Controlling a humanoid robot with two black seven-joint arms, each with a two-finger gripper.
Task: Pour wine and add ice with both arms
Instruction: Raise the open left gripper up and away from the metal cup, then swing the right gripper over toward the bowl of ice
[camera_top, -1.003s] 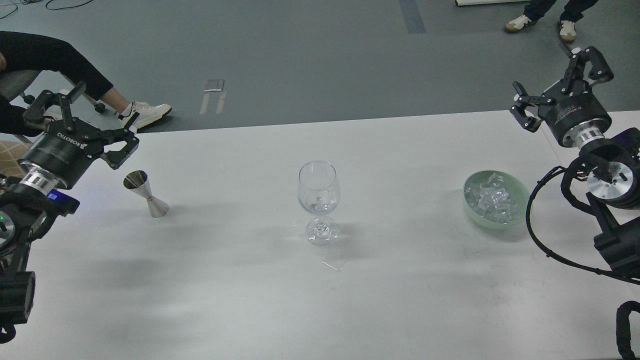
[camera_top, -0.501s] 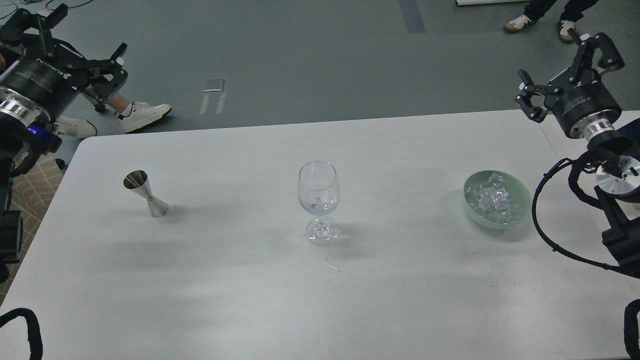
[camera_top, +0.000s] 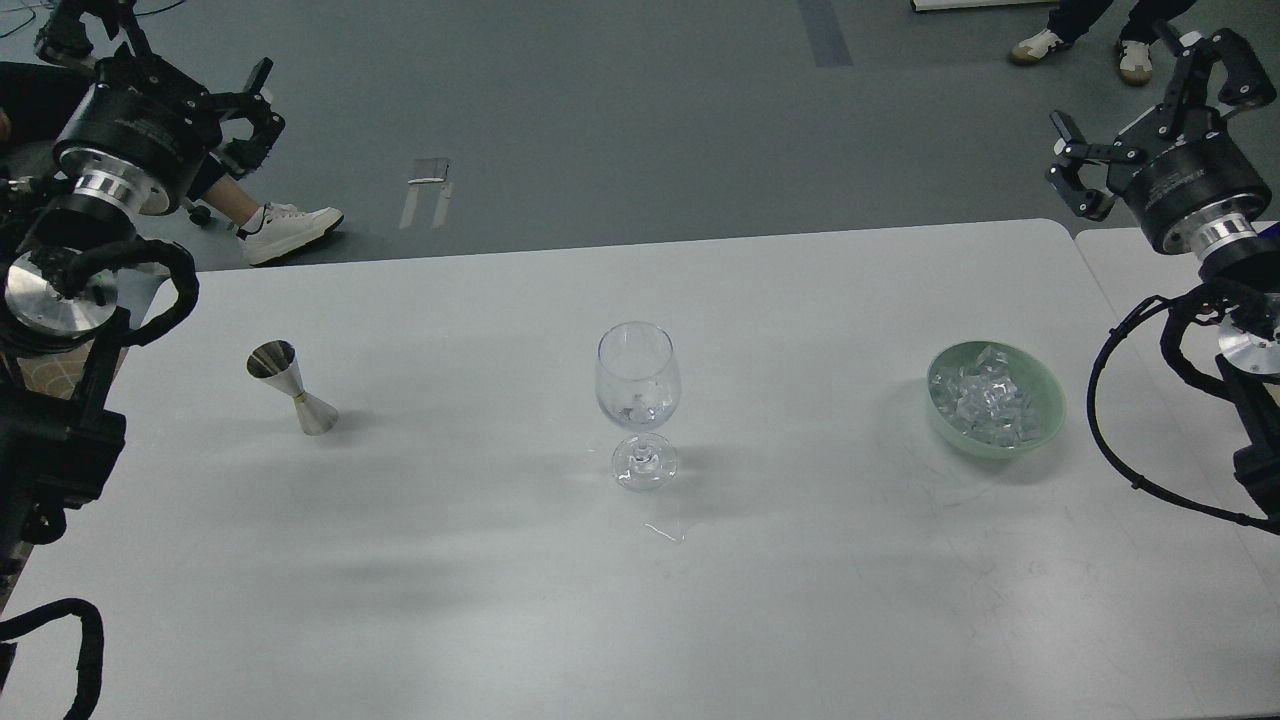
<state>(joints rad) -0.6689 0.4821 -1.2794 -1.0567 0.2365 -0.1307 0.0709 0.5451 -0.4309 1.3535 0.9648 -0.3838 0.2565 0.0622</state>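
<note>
A clear stemmed wine glass (camera_top: 638, 400) stands upright at the table's middle with a few small ice cubes in its bowl. A pale green bowl (camera_top: 1040, 425) at the right holds many small clear ice cubes (camera_top: 985, 400). A steel jigger (camera_top: 292, 388) stands at the left. My left gripper (camera_top: 160, 50) is open and empty, raised above the table's far left corner. My right gripper (camera_top: 1150, 95) is open and empty, raised beyond the table's far right edge, behind the bowl.
A small wet patch (camera_top: 665, 530) lies on the white table (camera_top: 500, 600) in front of the glass. A seated person's legs and shoe (camera_top: 290, 228) are behind the left gripper. Another person's feet (camera_top: 1080, 45) stand at top right.
Both grippers have risen and pulled back from the table. The left one moved from behind and left of the jigger up to the far left corner. The glass, jigger and bowl have not moved.
</note>
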